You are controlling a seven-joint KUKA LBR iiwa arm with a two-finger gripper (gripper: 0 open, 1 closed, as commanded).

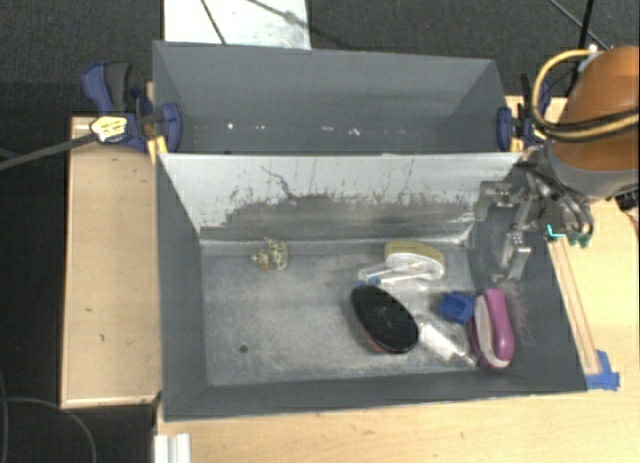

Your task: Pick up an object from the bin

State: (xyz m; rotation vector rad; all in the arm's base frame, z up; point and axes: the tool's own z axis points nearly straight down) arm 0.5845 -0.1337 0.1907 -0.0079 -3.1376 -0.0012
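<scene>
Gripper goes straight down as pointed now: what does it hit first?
Likely the purple-and-white oblong thing at the right end of the bin, below the gripper. Depth is unclear, so it could land on the floor beside it.

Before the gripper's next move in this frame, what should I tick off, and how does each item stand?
1. Gripper over grey metal bin, right end: ok.
2. Pink-and-white oblong plastic thing nearest, top uncovered: ok.
3. Small blue block clear of it: cannot tell, very close.
4. Room towards bin's right wall: not ok, looks tight.
5. Black oval brush out of the way: ok.
</scene>
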